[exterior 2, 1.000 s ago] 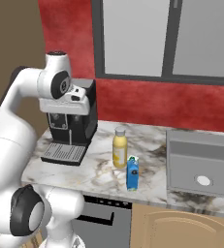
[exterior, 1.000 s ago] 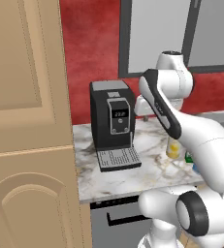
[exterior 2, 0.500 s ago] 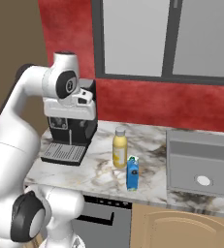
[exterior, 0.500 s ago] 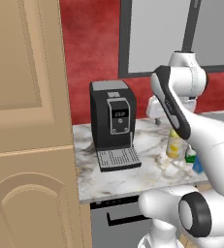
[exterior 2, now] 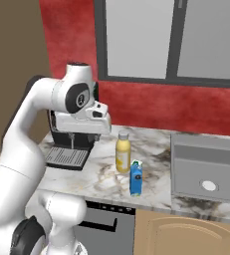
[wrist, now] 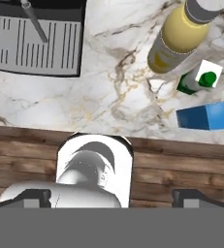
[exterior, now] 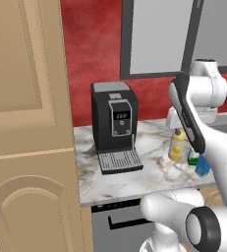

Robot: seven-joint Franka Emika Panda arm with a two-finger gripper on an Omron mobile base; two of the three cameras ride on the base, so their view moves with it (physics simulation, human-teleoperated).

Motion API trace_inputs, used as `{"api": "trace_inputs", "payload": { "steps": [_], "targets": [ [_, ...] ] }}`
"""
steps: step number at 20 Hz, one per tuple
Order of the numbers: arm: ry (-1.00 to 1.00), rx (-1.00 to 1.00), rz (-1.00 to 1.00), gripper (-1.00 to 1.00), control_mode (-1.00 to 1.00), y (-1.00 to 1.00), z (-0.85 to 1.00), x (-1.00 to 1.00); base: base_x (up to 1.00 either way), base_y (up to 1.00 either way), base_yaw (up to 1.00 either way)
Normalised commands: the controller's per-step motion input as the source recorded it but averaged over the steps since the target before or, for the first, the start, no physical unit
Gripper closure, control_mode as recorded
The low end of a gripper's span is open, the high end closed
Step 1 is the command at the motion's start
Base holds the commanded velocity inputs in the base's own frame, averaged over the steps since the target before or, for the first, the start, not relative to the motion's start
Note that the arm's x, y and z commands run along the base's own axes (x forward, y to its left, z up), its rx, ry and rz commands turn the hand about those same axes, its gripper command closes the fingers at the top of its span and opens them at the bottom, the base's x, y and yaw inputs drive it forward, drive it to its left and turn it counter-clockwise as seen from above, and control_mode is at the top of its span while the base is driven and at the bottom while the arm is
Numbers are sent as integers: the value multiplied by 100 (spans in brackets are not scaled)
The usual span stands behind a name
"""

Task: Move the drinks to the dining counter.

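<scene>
I'm hovering high, gripper (wrist: pixel 111 196) spread wide and empty (nothing between the tips); I'd centre over the yellow bottle (wrist: pixel 179 36) first, clear of the green-and-white carton (wrist: pixel 199 78), then drop straight.

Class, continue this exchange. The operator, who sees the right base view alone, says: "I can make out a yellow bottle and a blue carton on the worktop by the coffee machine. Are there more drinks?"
Observer: Yes. The hand view shows a green-and-white carton between the yellow bottle and the blue carton.
Operator: Is the pincer holding anything?
Observer: No. In the hand view the pincer is open, with nothing between its tips.
Operator: What is left of the coffee machine?
Observer: The left base view shows a tall tan cupboard door close beside the coffee machine.
</scene>
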Motion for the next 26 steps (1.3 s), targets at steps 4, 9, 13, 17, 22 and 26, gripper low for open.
{"api": "trace_inputs", "payload": {
  "steps": [4, 9, 13, 17, 22, 26],
  "targets": [
    [0, -2, 0, -100, -100, -70, -11, -7, 0, 0, 0],
    [0, 0, 0, -100, -100, -53, -6, 0, 0, 0, 0],
    [1, 0, 0, -100, -100, -33, -1, 4, 0, 0, 0],
    [2, 0, 0, -100, -100, -29, -4, 4, 0, 0, 0],
    [4, 0, 0, -100, -100, -25, -9, 6, 0, 0, 0],
    [5, 0, 0, -100, -100, -23, -18, 11, 0, 0, 0]
  ]
}}
